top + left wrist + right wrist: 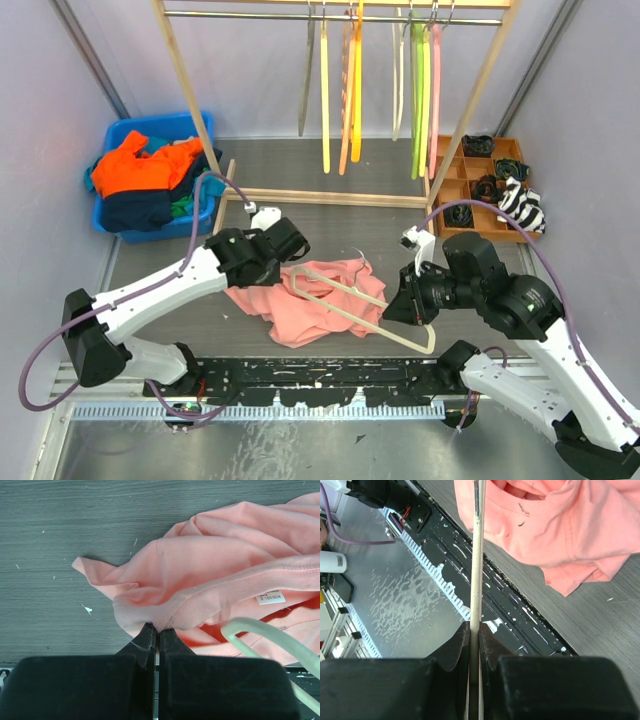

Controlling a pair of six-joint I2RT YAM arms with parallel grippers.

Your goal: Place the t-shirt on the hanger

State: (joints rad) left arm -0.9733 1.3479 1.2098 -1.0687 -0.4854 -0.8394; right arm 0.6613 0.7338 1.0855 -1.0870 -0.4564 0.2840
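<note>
Jaws of left gripper [155, 630] pressed together, pinching ribbed edge of t-shirt [210, 565] close to neck opening and size label [270, 598]. Right gripper [475, 627] clamped on thin bar of hanger [476, 565], bar running straight out from between jaws. Hanger's rounded end lies over shirt beside collar. T-shirt crumpled on grey table [330, 225], between both arms, near front edge. Further back: blue bin [120, 130] holding orange and navy clothes; wooden rack [183, 80] hung with coloured hangers.

Table [340, 225]: grey, wood-grained.
Centre: crumpled pink t-shirt [310, 312].
Upper left: blue bin [160, 124] of clothes [135, 170].
Upper right: wooden divided tray [455, 195].
Upper middle: wooden rack [330, 195] base.
</note>
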